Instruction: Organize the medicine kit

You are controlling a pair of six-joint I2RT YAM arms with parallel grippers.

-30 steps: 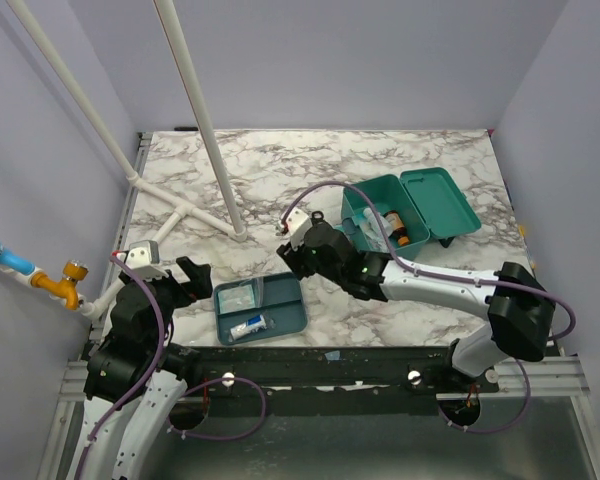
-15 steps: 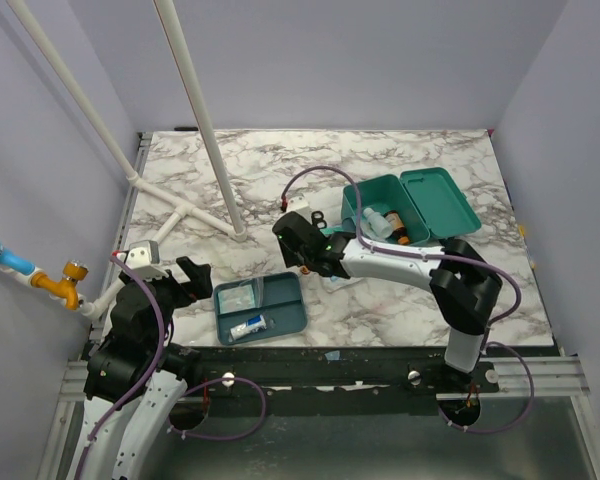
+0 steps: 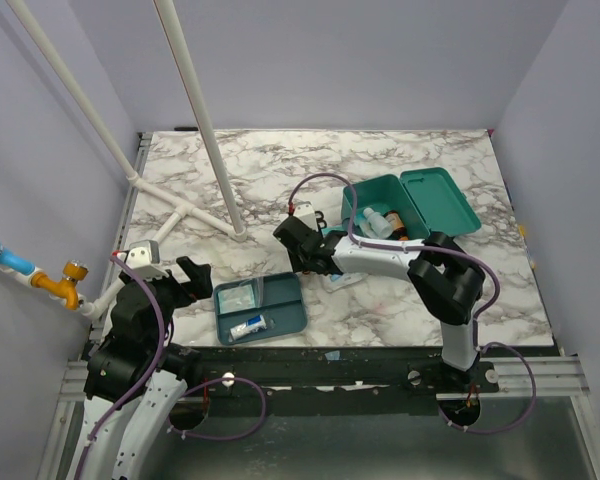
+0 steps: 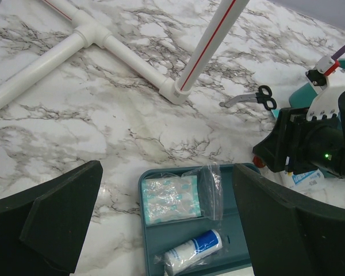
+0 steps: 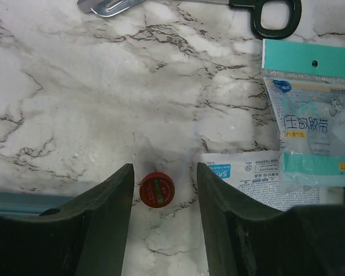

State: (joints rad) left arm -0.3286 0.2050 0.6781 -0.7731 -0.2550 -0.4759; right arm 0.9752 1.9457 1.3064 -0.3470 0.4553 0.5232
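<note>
Over the last second the right gripper [image 5: 164, 168] has come down toward the table, near the open medicine kit [image 3: 438, 203], and now stands spread astride a small red tin [image 5: 157, 190], indicating a pickup is imminent; the left gripper [image 3: 196, 274] remains spread and idle.

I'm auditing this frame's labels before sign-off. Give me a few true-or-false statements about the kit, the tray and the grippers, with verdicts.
1. The medicine kit has its lid open. True.
2. The right gripper is shut on the red tin. False: its fingers are open, and the tin lies on the table between them, touching neither.
3. The scissors lie in the tray. False: they lie on the table, beyond the tray.
4. The tray holds a gauze packet and a blue-and-white roll. True.
5. The left gripper is open and empty. True.
</note>
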